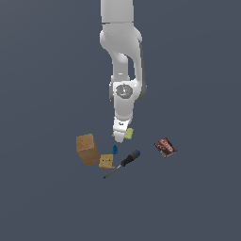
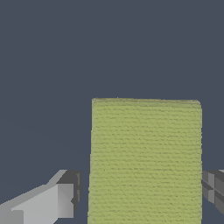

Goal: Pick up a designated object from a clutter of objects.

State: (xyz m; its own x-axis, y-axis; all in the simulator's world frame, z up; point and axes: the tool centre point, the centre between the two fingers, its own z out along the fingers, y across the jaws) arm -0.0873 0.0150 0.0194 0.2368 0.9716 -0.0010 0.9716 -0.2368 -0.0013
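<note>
The yellow-green pad (image 2: 145,162) with a faint grid texture lies flat on the dark floor. In the wrist view it sits between my two fingers. My gripper (image 2: 141,197) is open and straddles the pad. One finger (image 2: 65,199) stands a small gap off one long edge, and the other finger (image 2: 214,189) is right at the opposite edge. In the exterior view my gripper (image 1: 120,136) is lowered to floor level, and the pad (image 1: 129,133) shows partly beside it on the exterior view's right.
A brown box (image 1: 87,148), a tan cube (image 1: 106,161) and a tiny blue piece (image 1: 115,149) lie close on the exterior view's left of the gripper. A blue-handled screwdriver (image 1: 126,161) lies nearer the camera. A red-brown packet (image 1: 165,147) lies to the right.
</note>
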